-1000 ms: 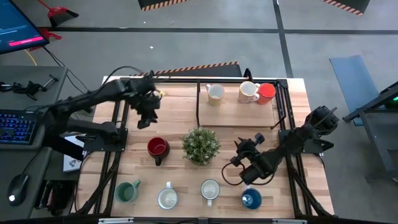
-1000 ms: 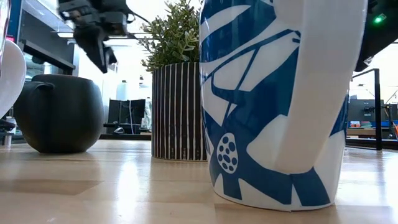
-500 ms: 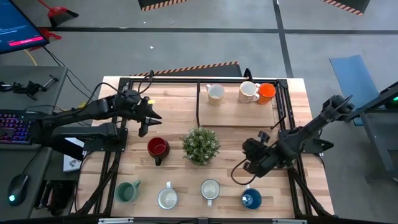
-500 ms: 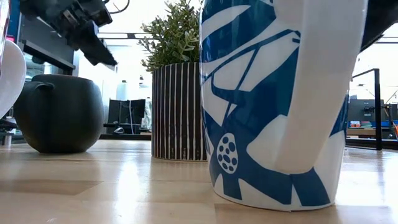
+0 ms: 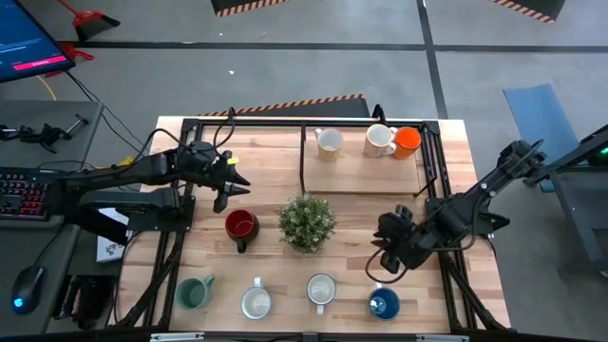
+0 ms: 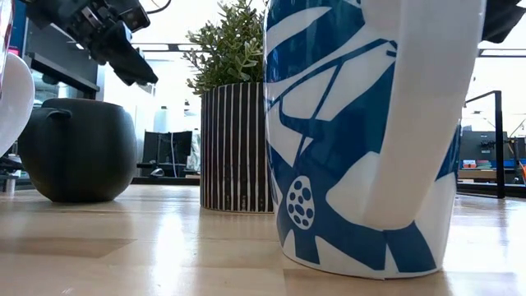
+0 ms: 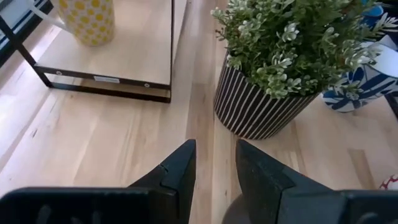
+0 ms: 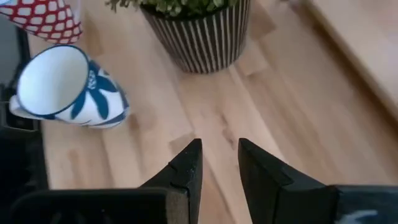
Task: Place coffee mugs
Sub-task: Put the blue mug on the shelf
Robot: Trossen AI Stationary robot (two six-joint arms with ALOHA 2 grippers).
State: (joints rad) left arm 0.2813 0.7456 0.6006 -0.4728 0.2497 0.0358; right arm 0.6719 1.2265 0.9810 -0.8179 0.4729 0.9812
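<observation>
Three coffee mugs stand on the raised tray at the far side: a yellow-dotted one (image 5: 329, 142), a white one (image 5: 380, 140) and an orange one (image 5: 407, 141). On the table stand the red mug (image 5: 240, 226), the green mug (image 5: 195, 292), a white mug (image 5: 256, 302), the blue-patterned white mug (image 5: 321, 289) and the blue mug (image 5: 384, 304). My left gripper (image 5: 226, 198) hovers open just beyond the red mug, above it (image 6: 123, 62). My right gripper (image 5: 380, 258) is open, above the table beyond the blue mug, pointing toward the potted plant.
The spiky potted plant (image 5: 306, 221) in its striped pot (image 7: 261, 106) stands mid-table between the two grippers. A black metal frame (image 5: 302, 157) borders the raised tray. Bare wood lies between the plant and my right gripper.
My left gripper has barely moved and stays above the table just beyond the red mug. My right gripper has shifted a little toward the table's right edge while that arm's elbow swung outward to the right.
</observation>
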